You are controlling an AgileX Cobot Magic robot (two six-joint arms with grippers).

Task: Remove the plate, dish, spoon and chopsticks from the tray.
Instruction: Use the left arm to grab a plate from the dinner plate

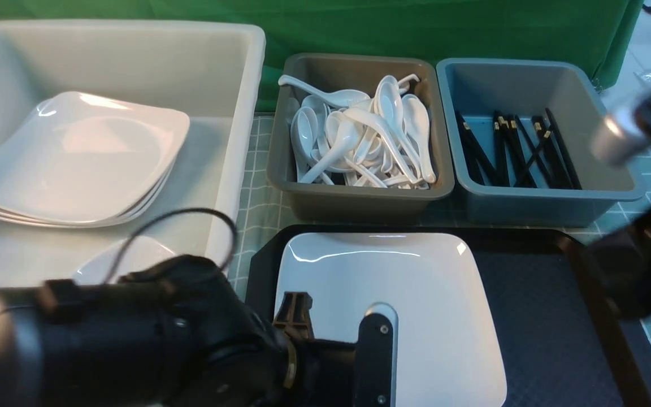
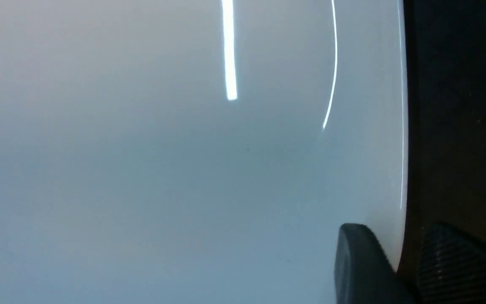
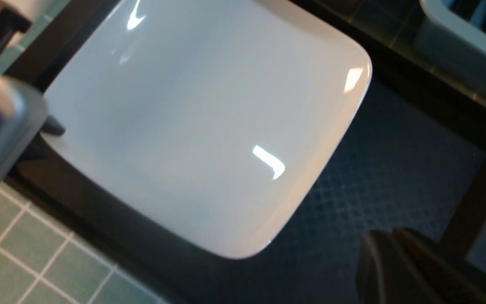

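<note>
Green cloth (image 1: 359, 25) behind; left arm (image 1: 127, 339) blocks front view, wrist views show left gripper (image 2: 395, 230) apart astride plate (image 2: 184, 169) rim, right gripper (image 3: 388, 234) together.

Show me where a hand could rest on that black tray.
The tray's dark floor is bare between the large white plate and its right rim. It's crowded at the plate's near-left corner, where the left gripper straddles the edge.

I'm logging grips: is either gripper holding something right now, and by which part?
Nothing is held: the left gripper has open fingers astride the plate's edge.
</note>
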